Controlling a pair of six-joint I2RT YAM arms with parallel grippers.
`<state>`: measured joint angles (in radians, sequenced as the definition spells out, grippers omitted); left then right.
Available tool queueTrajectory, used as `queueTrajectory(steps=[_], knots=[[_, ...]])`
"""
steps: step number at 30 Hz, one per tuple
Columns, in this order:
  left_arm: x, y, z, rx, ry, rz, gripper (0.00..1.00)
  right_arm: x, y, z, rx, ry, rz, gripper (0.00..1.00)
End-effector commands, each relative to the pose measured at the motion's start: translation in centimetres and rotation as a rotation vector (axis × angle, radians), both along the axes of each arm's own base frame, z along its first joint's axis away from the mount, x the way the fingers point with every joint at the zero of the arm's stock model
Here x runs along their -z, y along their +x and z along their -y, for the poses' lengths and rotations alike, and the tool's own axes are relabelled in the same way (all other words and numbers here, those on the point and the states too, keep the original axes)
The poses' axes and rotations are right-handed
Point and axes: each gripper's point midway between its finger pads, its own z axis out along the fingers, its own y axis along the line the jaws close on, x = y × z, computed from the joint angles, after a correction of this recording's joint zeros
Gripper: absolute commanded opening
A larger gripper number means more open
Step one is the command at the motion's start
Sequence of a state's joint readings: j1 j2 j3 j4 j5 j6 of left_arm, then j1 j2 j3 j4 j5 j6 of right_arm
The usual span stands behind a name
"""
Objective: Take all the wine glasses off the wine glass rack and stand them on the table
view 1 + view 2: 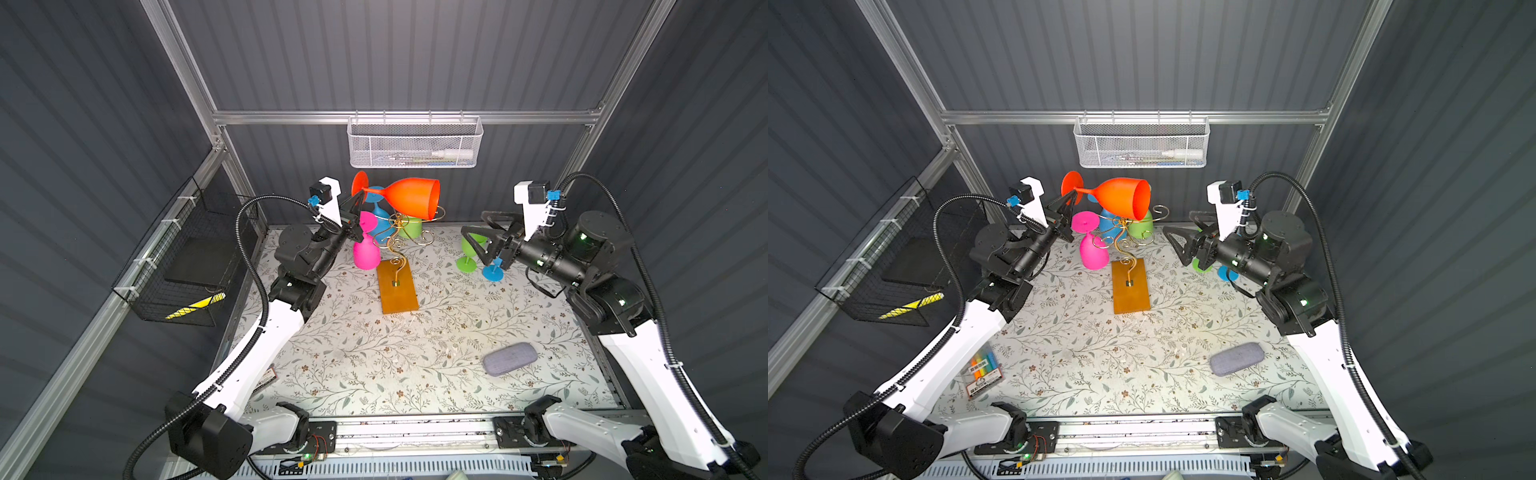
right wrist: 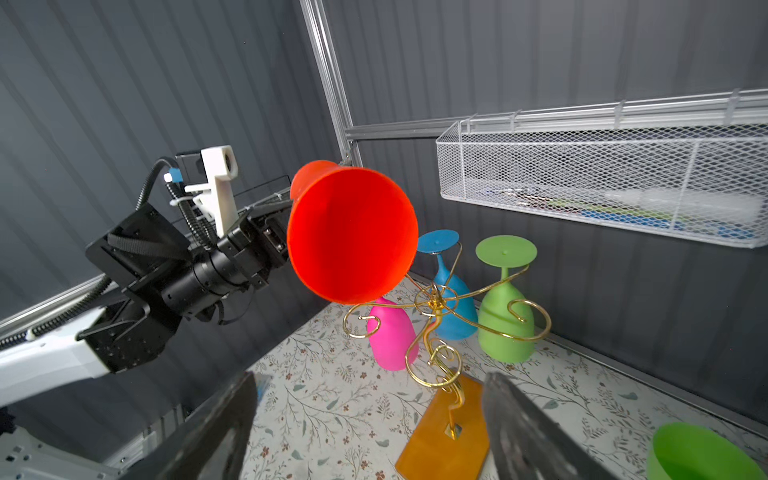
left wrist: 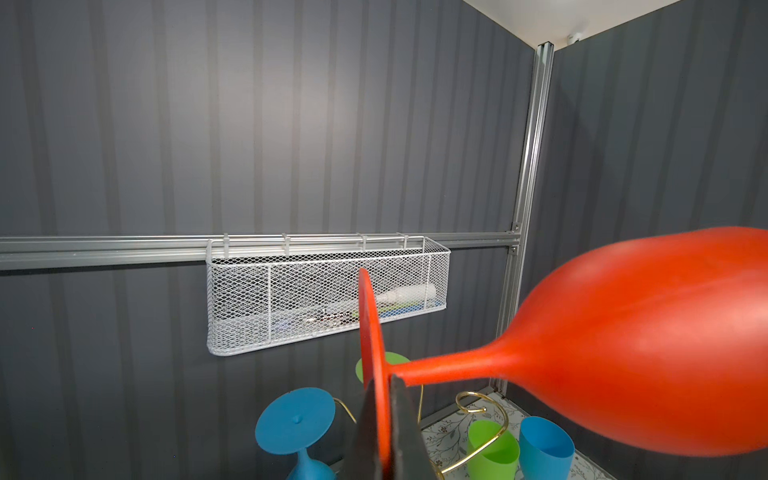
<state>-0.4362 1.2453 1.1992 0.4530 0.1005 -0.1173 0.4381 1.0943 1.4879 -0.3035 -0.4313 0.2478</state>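
One wine glass, rim near rack | left tool pinches foot | right tool spread

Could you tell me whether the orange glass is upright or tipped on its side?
Tipped sideways: the orange glass lies level above the rack, left claw gripping its foot.

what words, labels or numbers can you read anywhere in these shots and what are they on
No text is legible in any view.
Clear pack of coloured markers: printed label, too blurred to read.
White tube in the white mesh basket: any print is too small to read.
Black wire basket: yellow and black hazard stripes, no words.
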Motion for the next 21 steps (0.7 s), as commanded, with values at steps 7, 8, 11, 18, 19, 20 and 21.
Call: queueTrajectory(steps=[7, 8, 11, 18, 19, 20, 21], knots=[[-0.3, -1.1, 0.5, 0.062, -0.004, 0.009, 0.0, 0.0, 4.4, -1.7, 0.015, 0.073, -0.107, 0.71], [-0.4, -1.2, 0.6, 0.066, -0.004, 0.008, 0.0, 0.0, 4.7, -1.8, 0.016, 0.074, -0.112, 0.7], [-0.4, -1.3, 0.9, 0.087, 0.0, 0.009, 0.0, 0.1, 5.8, -2.5, 0.006, 0.078, -0.129, 0.68], [-0.2, -1.3, 1.4, 0.114, 0.002, 0.003, 0.0, 0.2, 7.4, -3.9, -0.034, 0.101, -0.155, 0.58], [-0.2, -1.3, 1.4, 0.12, 0.003, 0.001, 0.0, 0.2, 7.6, -4.1, -0.042, 0.103, -0.158, 0.56], [-0.2, -1.4, 1.5, 0.126, 0.003, 0.001, 0.0, 0.3, 7.7, -4.3, -0.048, 0.105, -0.162, 0.54], [-0.3, -1.4, 1.6, 0.131, 0.0, 0.001, 0.0, 0.3, 7.8, -4.5, -0.055, 0.108, -0.166, 0.52]])
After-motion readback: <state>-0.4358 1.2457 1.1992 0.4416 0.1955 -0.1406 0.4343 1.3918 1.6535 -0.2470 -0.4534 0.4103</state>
